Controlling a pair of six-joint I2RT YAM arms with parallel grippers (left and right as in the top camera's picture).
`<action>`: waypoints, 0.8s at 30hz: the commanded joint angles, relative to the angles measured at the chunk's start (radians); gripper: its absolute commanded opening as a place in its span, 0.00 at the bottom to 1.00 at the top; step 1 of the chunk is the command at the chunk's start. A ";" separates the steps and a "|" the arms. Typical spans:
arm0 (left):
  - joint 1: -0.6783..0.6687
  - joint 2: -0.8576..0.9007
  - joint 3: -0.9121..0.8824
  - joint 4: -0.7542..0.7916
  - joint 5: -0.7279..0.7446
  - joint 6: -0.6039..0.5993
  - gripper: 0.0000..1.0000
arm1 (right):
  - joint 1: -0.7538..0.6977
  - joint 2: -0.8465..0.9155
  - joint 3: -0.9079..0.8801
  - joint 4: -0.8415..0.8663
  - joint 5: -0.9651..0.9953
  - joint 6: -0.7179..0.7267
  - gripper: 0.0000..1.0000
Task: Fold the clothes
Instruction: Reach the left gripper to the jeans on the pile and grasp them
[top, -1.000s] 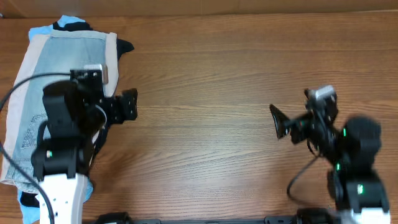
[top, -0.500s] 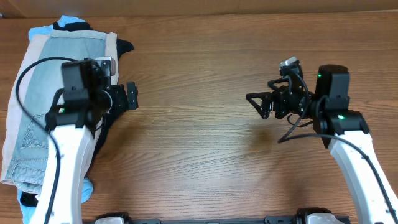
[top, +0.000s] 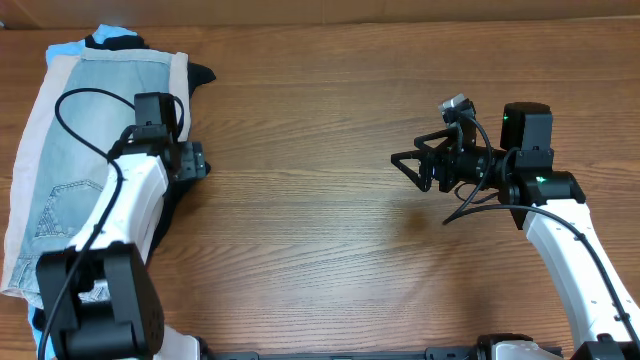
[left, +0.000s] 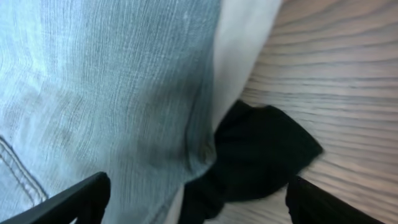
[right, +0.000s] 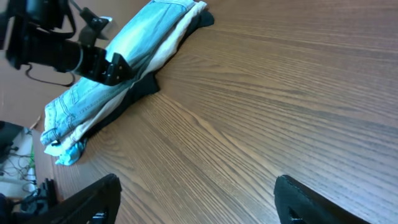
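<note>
Gaping, empty right gripper (right: 199, 199) over brown wooden table (top: 320, 250); gaping left gripper (left: 199, 198) above right edge of left-side clothes stack (top: 40, 230), faded light-blue denim shorts (top: 90, 130) atop beige garment (left: 242, 50) and black garment (left: 261, 155); risk of pinching several layers together if closed there.

White arm links (top: 565, 250), black joint housings (top: 527, 125), looping black cables (top: 60, 105), small green lights (top: 541, 181).
</note>
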 joint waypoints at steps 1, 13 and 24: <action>0.006 0.040 0.019 0.014 -0.051 0.035 0.90 | 0.004 -0.002 0.021 0.003 -0.001 0.001 0.80; 0.017 0.118 0.019 0.036 -0.067 0.034 0.76 | 0.004 -0.002 0.021 -0.025 0.030 0.000 0.77; 0.032 0.130 0.020 0.044 -0.066 0.034 0.34 | 0.004 -0.002 0.021 -0.025 0.041 0.000 0.77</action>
